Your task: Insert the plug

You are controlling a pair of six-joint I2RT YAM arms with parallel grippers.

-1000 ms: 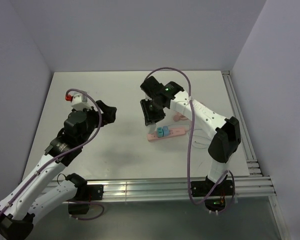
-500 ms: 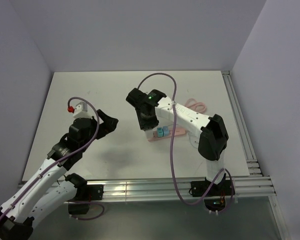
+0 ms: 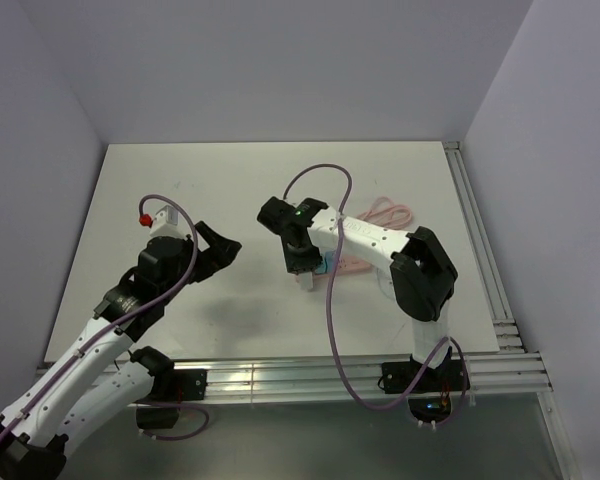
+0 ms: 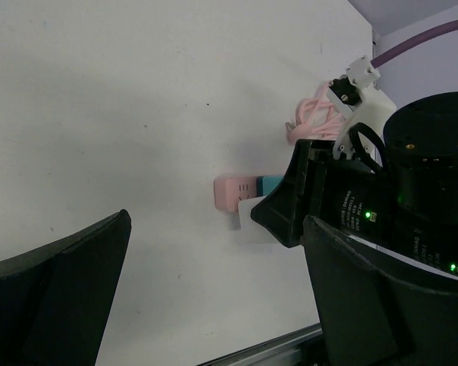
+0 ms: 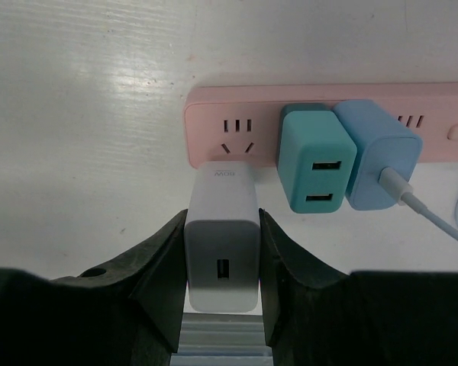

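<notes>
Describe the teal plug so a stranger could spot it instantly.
Find the long pink power strip on the table. Two cubes sit plugged in side by side; the teal plug has two ports and no cable, while the blue cube has a white cable.

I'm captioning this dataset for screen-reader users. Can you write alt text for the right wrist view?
The right tool grips a white block by its sides, positioned at the free end socket of a pink power strip. Next to that socket, a teal plug and a blue plug sit in the strip side by side.
</notes>
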